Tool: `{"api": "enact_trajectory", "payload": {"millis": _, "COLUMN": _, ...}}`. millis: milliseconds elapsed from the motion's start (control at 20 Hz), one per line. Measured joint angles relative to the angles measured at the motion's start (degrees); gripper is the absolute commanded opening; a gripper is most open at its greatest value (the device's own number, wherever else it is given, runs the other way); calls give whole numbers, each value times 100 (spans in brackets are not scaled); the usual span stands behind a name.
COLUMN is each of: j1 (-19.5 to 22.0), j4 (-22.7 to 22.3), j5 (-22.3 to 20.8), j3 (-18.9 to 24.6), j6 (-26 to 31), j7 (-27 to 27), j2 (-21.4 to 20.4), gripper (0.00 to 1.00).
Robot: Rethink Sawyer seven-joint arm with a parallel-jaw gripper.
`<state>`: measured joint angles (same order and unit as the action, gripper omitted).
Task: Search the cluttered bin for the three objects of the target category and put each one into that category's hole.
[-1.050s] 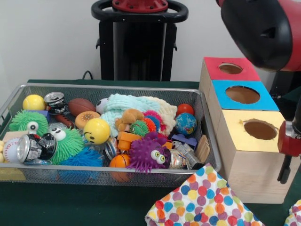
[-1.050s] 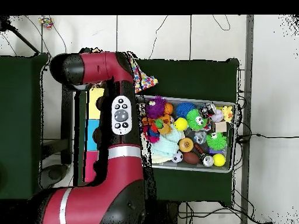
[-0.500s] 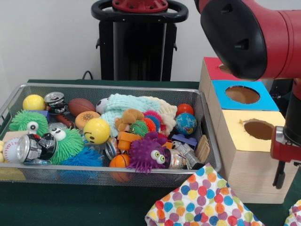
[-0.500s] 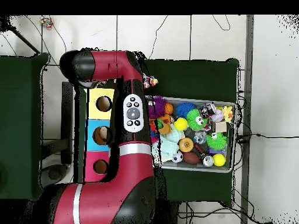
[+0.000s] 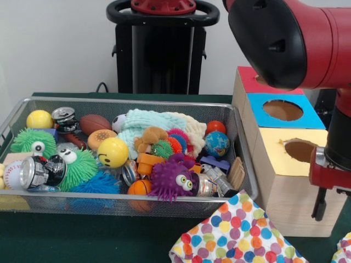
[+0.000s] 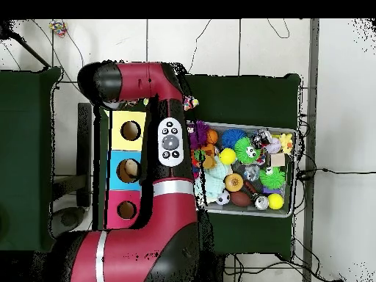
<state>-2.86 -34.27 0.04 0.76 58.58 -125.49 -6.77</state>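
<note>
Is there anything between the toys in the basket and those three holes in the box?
Yes. The basket's mesh wall stands between the toys and the box, so each must be lifted over it. The arm hangs beside the red hole; the blue hole and yellow hole look open.

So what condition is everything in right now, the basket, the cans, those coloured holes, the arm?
Wire basket: full of toys, upright.
Can: crushed, lying on its side.
Second can: dented, top showing.
Red hole: open, nothing seen inside.
Blue hole: open, nothing seen inside.
Yellow hole: open, ragged edge.
Arm: beside the boxes.
Gripper: hanging beside the yellow box; fingers unclear.
</note>
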Motion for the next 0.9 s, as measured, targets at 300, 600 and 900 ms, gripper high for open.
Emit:
{"api": "enact_trajectory", "payload": {"millis": 300, "j1": 88, "j4": 0, "j5": -80, "j3": 193, "j6": 0, "j7": 184, "j2": -53, "gripper": 100}}
{"api": "enact_trajectory", "payload": {"millis": 600, "j1": 267, "j4": -2, "j5": -119, "j3": 384, "j6": -1, "j7": 644, "j2": -58, "gripper": 100}}
{"api": "enact_trajectory", "payload": {"millis": 900, "j1": 424, "j4": -208, "j5": -371, "j3": 432, "j6": -86, "j7": 1061, "j2": -188, "gripper": 100}}
